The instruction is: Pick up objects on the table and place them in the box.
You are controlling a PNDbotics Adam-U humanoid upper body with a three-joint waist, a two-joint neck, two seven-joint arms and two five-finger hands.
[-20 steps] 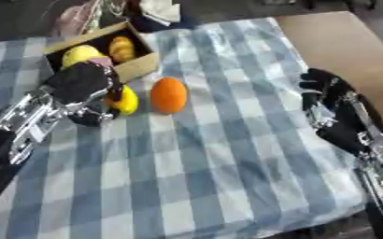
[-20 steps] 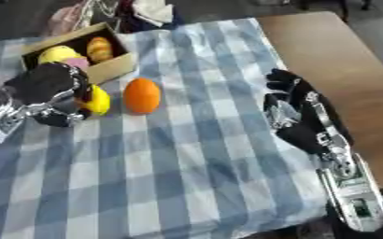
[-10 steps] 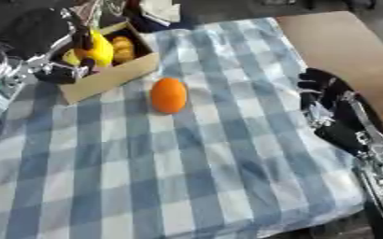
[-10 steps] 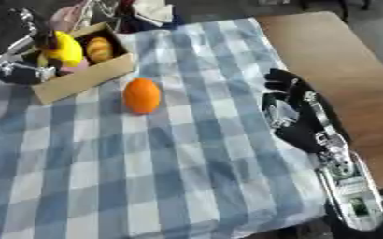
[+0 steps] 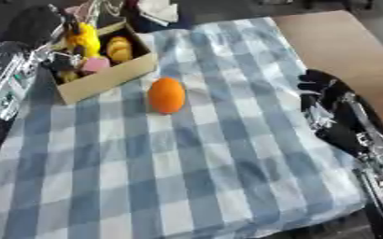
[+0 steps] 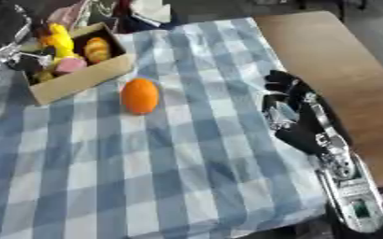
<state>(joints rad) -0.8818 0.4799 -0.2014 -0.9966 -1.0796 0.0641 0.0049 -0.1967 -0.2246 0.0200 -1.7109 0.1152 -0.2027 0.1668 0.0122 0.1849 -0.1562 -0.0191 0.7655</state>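
Over the box (image 5: 105, 79) at the far left, the left hand (image 5: 60, 58), fingers curled round a yellow fruit (image 5: 84, 37), likely so as to drop it in with the rest. Already in the box: a pink thing (image 5: 94, 64) and a small golden one (image 5: 117, 46), so part of the job looks done. Still out on the checked cloth (image 5: 187, 172): the orange (image 5: 166, 94), just beside the box's near corner, touching nothing, most likely next to go in. Over at the right edge of the surface (image 6: 325, 51), the right hand (image 6: 286, 112), resting idle, dark fingers relaxed and holding nothing, kept well apart from the orange, perhaps to stay out of the way. In the left eye view, more of the left arm, silver and black, down the left side; in the right eye view, that arm mostly cut off, only a silver bit at the edge. In the right eye view, though, more of the right arm, down to the lower corner, and more bare brown surface beyond the cloth. Hard to tell what the small dark things deep in the box are.
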